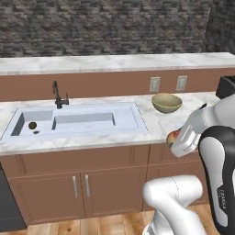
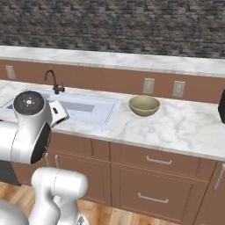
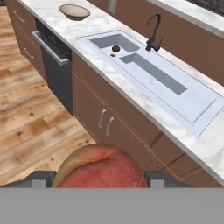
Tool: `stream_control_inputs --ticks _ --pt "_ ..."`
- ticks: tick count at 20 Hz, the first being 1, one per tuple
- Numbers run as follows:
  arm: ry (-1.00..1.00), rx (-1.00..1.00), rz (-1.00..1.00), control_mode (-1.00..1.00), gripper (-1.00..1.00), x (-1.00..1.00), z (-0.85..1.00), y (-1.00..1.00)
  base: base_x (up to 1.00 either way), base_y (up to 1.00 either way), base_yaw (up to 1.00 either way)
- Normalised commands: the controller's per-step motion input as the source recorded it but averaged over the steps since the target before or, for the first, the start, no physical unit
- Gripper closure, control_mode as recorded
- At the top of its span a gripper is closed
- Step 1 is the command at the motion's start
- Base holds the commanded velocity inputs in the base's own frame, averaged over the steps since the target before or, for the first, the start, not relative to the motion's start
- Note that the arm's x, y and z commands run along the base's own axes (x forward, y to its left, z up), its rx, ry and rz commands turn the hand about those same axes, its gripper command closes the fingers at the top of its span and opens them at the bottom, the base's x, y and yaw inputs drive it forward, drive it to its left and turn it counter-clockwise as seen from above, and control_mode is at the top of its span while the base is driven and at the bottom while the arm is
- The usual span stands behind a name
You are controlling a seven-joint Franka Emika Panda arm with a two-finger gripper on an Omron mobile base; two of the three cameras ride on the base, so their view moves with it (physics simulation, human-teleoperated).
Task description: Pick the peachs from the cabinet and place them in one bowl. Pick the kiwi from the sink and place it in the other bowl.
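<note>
My gripper (image 3: 103,178) is shut on a peach (image 3: 103,168), red with a yellow-orange edge, which bulges up between the two fingertips (image 3: 41,179). From the left base the peach (image 1: 173,137) shows at the hand, in front of the counter edge, right of the sink (image 1: 78,120). The kiwi (image 1: 32,125) lies in the sink's left basin, and appears small and dark (image 3: 116,49) from the hand. The deep pale-tan bowl (image 1: 166,103) stands empty on the counter right of the sink, also seen as bowl (image 2: 144,105). The shallow brown-rimmed bowl (image 3: 75,12) sits far along the counter beyond the sink. The cabinet and second peach are out of view.
A dark faucet (image 1: 58,96) rises behind the sink. A black toaster (image 1: 226,87) sits at the counter's right end. A dark appliance front (image 3: 54,65) is set under the counter near the shallow bowl. Brown doors and drawers (image 2: 151,176) run below the counter, wood floor in front.
</note>
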Motion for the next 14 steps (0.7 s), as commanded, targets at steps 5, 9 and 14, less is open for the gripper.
stream_control_inputs --ticks 5,9,14 --pt "0.00 0.00 0.00 1.00 1.00 0.00 0.00 0.00 0.36 -0.96 -0.10" --pt "0.00 0.00 0.00 1.00 1.00 0.00 0.00 0.00 0.50 -0.68 -0.07" --pt "0.00 0.00 0.00 1.00 1.00 0.00 0.00 0.00 0.62 -0.48 -0.03"
